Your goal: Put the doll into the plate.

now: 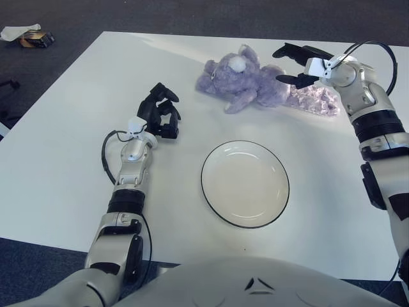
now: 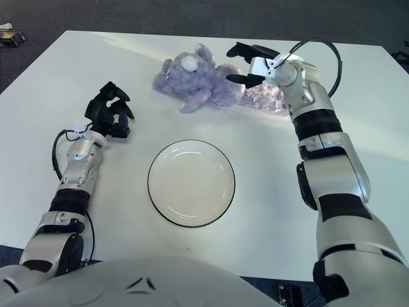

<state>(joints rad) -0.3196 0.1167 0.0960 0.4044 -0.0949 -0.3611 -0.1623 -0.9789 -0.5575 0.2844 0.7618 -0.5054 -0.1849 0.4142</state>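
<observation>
- A white table (image 1: 57, 160) is filling most of the view, with dark carpet floor (image 1: 160, 16) showing beyond its far edge.
- A purple doll (image 1: 246, 80) is lying on its side near the far edge of the table, its shaggy tail end trailing off to the right.
- A white plate (image 1: 245, 183) with a dark rim is sitting flat near the middle of the table, closer to the robot than the doll and apart from it.
- Some small litter (image 1: 29, 35) is lying on the floor off the table's far left corner.
</observation>
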